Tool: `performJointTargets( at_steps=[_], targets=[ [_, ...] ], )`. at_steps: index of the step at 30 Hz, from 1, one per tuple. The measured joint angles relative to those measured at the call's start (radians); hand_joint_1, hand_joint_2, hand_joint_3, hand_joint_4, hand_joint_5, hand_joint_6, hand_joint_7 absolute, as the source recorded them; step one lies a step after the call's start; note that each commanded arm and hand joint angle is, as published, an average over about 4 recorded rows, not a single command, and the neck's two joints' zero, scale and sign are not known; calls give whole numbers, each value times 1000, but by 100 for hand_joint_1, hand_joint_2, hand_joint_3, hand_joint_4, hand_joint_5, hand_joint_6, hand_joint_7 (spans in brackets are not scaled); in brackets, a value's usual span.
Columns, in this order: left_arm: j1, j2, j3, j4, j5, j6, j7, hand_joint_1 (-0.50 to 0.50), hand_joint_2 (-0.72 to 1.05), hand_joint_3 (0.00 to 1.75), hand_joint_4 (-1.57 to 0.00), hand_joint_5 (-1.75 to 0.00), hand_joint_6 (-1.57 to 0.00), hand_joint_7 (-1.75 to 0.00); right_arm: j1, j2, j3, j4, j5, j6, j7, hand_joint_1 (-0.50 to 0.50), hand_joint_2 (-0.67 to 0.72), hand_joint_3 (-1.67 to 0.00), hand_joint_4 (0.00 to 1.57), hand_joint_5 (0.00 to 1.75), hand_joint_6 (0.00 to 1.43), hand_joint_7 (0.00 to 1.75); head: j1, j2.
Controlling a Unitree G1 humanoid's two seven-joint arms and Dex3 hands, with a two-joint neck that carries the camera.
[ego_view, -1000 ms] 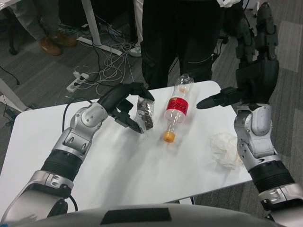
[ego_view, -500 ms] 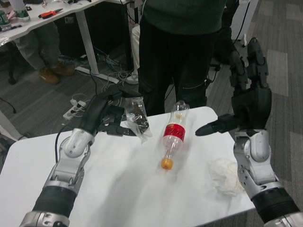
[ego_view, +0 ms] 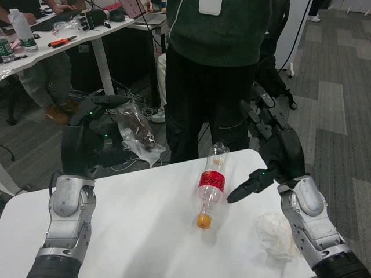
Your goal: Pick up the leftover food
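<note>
The leftover food is a clear plastic bag with dark scraps inside [ego_view: 139, 134]. My left hand [ego_view: 93, 139] holds it by its upper part, raised well above the white table [ego_view: 139, 231] at the left. My right hand [ego_view: 272, 159] hovers over the table's right side with its fingers apart and nothing in it, one finger pointing toward the bottle.
A clear plastic bottle with a red label and orange cap [ego_view: 210, 184] lies on the table's middle. A crumpled white tissue [ego_view: 277, 234] sits near the right edge. A person in dark clothes [ego_view: 223, 69] stands just behind the table. Desks and cables lie beyond at the left.
My left hand has lifted the bag from the table up and to the left. The camera has tilted upward. My right hand has dropped lower and turned slightly.
</note>
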Motion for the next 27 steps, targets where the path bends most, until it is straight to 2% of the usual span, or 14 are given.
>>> performJointTargets(
  at_steps=[9, 11, 14, 18, 22, 27],
  targets=[
    [47, 15, 2, -15, -62, -5, 7, -17, 65, 9, -146, -175, -107, -112, -40, -2, 52, -17, -8, 27, 1, -33, 9, 0, 0, 0, 0, 0, 7, -15],
    [61, 22, 3, -19, -69, -5, 7, -17, 60, 4, -148, -175, -107, -112, -44, -2, 59, -17, -9, 29, 1, -33, 9, 0, 0, 0, 0, 0, 9, -17],
    [78, 31, 4, -21, -70, -5, 7, -17, 67, 0, -149, -175, -107, -112, -51, -2, 68, -17, -9, 32, 1, -33, 9, 0, 0, 0, 0, 0, 11, -19],
    [81, 36, 6, -22, -72, -5, 7, -17, 69, 9, -150, -175, -107, -112, -56, -2, 74, -17, -9, 40, 1, -33, 9, 0, 0, 0, 0, 0, 11, -22],
    [81, 37, 7, -23, -77, -5, 7, -17, 69, 9, -148, -175, -109, -112, -57, -2, 76, -17, -9, 43, 1, -33, 9, 0, 0, 0, 0, 0, 11, -23],
    [81, 38, 0, -23, -87, -5, 7, -17, 69, 0, -150, -175, -110, -112, -57, -1, 77, -17, -9, 43, 1, -33, 6, 0, 0, 0, 0, 0, 11, -23]
  ],
)
